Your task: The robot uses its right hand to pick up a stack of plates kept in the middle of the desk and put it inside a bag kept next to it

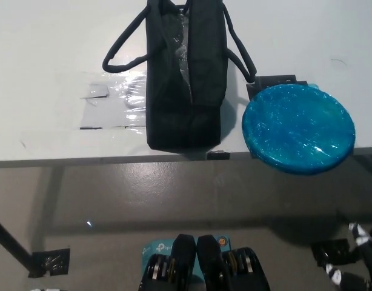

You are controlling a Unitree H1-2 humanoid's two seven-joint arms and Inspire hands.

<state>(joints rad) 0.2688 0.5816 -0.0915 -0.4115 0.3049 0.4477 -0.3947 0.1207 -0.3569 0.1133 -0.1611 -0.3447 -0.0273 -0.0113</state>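
A stack of blue plates (298,128), wrapped in clear film, lies at the right of the white desk (46,42), and its near rim hangs over the desk's front edge. Just left of it stands a black bag (186,79) with its top slightly open and its handles spread to both sides. My black right hand (354,257) shows only partly at the bottom right corner. It is below the desk edge and well apart from the plates, and its fingers are not clear. My left hand is out of the picture.
A patch of clear tape (116,100) shines on the desk left of the bag. A small black piece (275,80) peeks out behind the plates. The desk's front edge (83,160) runs across the middle, with grey floor (113,206) below.
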